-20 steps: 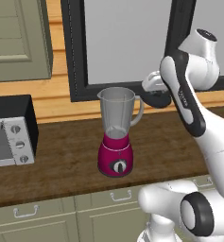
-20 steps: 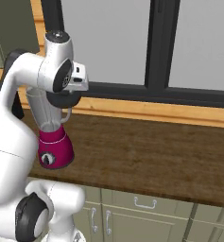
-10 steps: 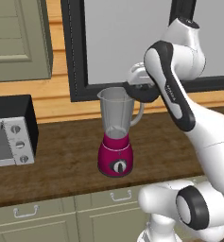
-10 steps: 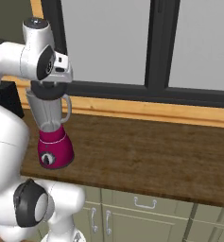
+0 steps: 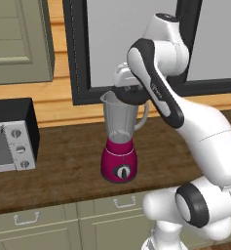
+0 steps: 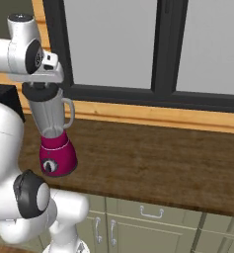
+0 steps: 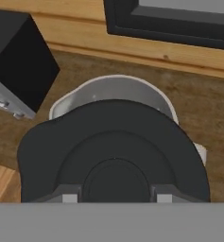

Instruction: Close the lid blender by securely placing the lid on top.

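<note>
Lid over the jar, and you're not seated yet!

Your end effector (image 7: pixel 114 198) pinches the flat matte-black lid (image 7: pixel 113 156) by its raised centre, above the blender (image 5: pixel 120 141) near the counter's (image 5: pixel 63 171) front edge. The clear grey jar's rim peeks out on the far side, so centre the disc over the mouth, keep it level, then press straight down. Glossy magenta base, wood-grain counter.

2 base cameras looked forward and down from behind the arm, left and right, sharing the blender (image 5: pixel 120 146) (image 6: pixel 54 138) on the wooden counter (image 5: pixel 63 166) (image 6: pixel 153 158). The hand camera looked down close over the lid (image 7: pixel 113 151).
</note>
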Tool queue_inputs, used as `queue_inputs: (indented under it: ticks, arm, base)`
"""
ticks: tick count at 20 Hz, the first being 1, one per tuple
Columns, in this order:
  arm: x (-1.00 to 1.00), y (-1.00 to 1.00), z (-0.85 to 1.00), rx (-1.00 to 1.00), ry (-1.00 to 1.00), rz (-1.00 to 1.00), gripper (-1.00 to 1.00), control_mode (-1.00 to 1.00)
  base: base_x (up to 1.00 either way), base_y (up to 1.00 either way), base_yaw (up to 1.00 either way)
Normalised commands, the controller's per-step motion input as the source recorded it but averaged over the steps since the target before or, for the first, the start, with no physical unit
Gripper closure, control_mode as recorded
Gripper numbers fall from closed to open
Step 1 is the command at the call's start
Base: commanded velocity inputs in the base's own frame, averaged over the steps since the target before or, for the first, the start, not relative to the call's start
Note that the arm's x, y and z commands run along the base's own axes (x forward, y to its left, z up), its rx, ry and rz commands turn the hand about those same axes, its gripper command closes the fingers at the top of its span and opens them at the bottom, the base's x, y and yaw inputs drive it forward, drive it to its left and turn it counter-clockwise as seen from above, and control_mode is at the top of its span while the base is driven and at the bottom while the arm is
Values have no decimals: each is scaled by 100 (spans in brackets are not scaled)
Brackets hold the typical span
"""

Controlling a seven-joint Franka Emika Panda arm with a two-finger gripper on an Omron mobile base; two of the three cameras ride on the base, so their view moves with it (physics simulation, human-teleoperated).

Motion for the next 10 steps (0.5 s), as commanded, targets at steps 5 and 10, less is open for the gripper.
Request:
queue_inputs:
  ticks: [5,10]
  arm:
    - [28,26,0,-6,10,0,100,-100]
    - [31,12,0,-6,9,0,100,-100]
  base:
    - [0,0,0]
    - [0,0,0]
